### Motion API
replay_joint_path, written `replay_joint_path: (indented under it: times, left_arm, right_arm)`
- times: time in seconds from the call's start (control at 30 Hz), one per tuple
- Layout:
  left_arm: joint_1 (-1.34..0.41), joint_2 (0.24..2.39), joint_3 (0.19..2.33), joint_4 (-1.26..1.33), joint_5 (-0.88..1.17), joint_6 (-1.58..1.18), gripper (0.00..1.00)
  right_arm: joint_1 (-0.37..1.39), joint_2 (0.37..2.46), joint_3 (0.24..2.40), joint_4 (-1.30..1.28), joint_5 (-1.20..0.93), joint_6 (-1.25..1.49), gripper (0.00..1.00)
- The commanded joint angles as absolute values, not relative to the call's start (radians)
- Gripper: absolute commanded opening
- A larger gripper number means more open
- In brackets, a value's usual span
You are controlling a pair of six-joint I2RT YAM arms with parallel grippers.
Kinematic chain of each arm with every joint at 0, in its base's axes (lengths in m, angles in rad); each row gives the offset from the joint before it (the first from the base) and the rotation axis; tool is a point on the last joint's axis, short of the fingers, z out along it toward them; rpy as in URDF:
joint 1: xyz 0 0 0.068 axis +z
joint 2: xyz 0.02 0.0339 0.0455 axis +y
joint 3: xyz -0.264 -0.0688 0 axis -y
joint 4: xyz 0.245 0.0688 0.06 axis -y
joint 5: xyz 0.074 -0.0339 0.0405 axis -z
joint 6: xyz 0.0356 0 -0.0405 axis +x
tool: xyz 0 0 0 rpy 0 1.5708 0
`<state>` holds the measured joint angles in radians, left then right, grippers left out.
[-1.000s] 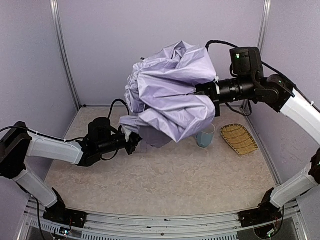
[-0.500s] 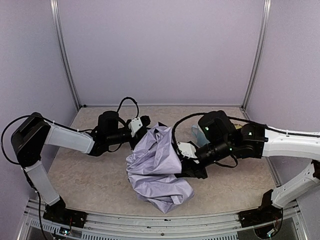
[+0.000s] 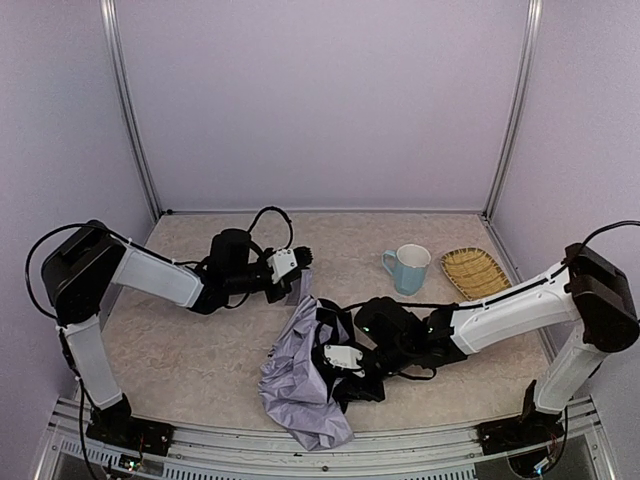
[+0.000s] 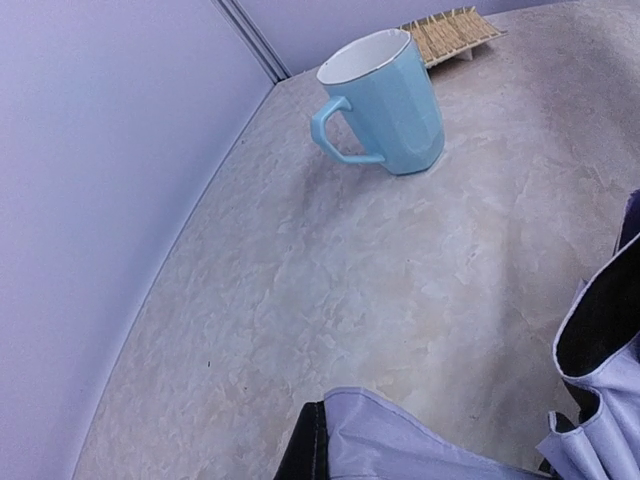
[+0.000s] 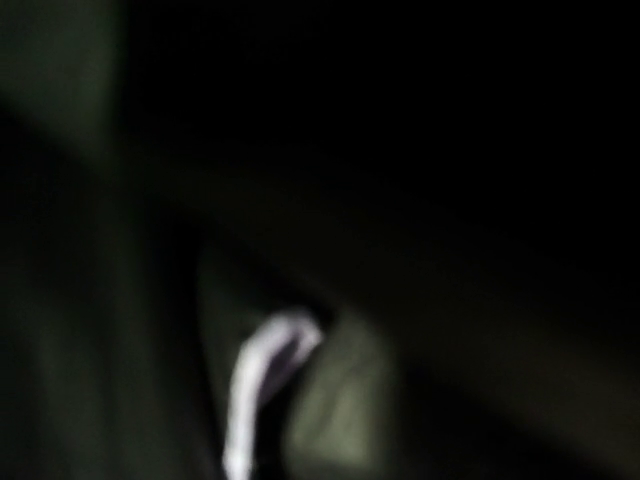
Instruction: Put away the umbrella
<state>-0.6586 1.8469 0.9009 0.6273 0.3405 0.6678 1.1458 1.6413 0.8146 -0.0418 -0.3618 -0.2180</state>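
Note:
The pale lavender umbrella (image 3: pixel 300 385) lies crumpled on the table near the front edge. Its fabric also fills the bottom of the left wrist view (image 4: pixel 420 445), with a black fingertip beside it. My left gripper (image 3: pixel 300 265) is at the umbrella's far end and looks shut on a lavender strap tab (image 3: pixel 297 291); a black fingertip shows at the bottom of the wrist view. My right gripper (image 3: pixel 345 375) is pushed into the right side of the fabric and seems shut on the umbrella. Its wrist view is dark and blurred. The black handle is hidden.
A light blue mug (image 3: pixel 410 270) stands right of centre and shows in the left wrist view (image 4: pixel 385 105). A bamboo tray (image 3: pixel 477 275) lies by the right wall, behind the mug in the left wrist view (image 4: pixel 450 30). Walls close three sides.
My right arm has brought the umbrella down from high in the air to the table's front and it has collapsed smaller. My left gripper has moved down and slightly right.

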Motion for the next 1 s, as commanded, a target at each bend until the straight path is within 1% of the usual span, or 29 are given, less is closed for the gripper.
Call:
replay_joint_path:
  times: [0.0, 0.1, 0.23, 0.37, 0.43, 0.53, 0.57, 0.6, 0.63, 0.7, 0.73, 0.83, 0.97]
  left_arm:
    - [-0.653, 1.858, 0.912, 0.739, 0.259, 0.729, 0.0]
    - [-0.653, 1.898, 0.927, 0.763, 0.198, 0.751, 0.0]
    - [-0.654, 1.939, 0.915, 0.906, 0.115, 0.751, 0.0]
    - [-0.652, 1.959, 0.922, 0.979, 0.11, 0.741, 0.0]
    - [-0.648, 1.998, 0.957, 0.91, 0.099, 0.745, 0.01]
    - [-0.648, 2.059, 1.071, 0.685, 0.034, 0.759, 0.07]
    - [-0.649, 2.071, 1.089, 0.645, 0.005, 0.752, 0.08]
    - [-0.649, 2.077, 1.092, 0.632, -0.02, 0.742, 0.12]
    - [-0.647, 2.078, 1.089, 0.633, -0.037, 0.729, 0.2]
    - [-0.638, 2.074, 1.087, 0.645, -0.067, 0.694, 0.42]
    - [-0.63, 2.073, 1.094, 0.645, -0.093, 0.671, 0.49]
    - [-0.591, 2.066, 1.148, 0.616, -0.169, 0.569, 0.64]
    - [-0.559, 1.999, 1.153, 0.609, -0.255, 0.458, 0.74]
  right_arm:
    - [1.163, 1.705, 0.78, 0.039, -0.535, -0.118, 0.0]
    - [1.163, 1.734, 0.769, 0.043, -0.553, -0.092, 0.0]
    - [1.161, 1.743, 0.747, 0.063, -0.534, -0.063, 0.0]
    - [1.159, 1.75, 0.753, 0.046, -0.509, -0.056, 0.0]
    - [1.155, 1.758, 0.764, 0.029, -0.508, -0.048, 0.0]
    - [1.141, 1.758, 0.768, 0.011, -0.516, -0.029, 0.0]
    - [1.136, 1.755, 0.765, 0.006, -0.514, -0.022, 0.0]
    - [1.129, 1.752, 0.762, 0.004, -0.513, -0.011, 0.0]
    - [1.119, 1.75, 0.759, 0.004, -0.518, 0.0, 0.0]
    - [1.096, 1.754, 0.755, 0.012, -0.546, 0.022, 0.0]
    - [1.087, 1.759, 0.753, 0.02, -0.562, 0.031, 0.0]
    - [1.065, 1.78, 0.758, 0.03, -0.593, 0.052, 0.0]
    - [1.038, 1.805, 0.768, 0.028, -0.639, 0.088, 0.0]
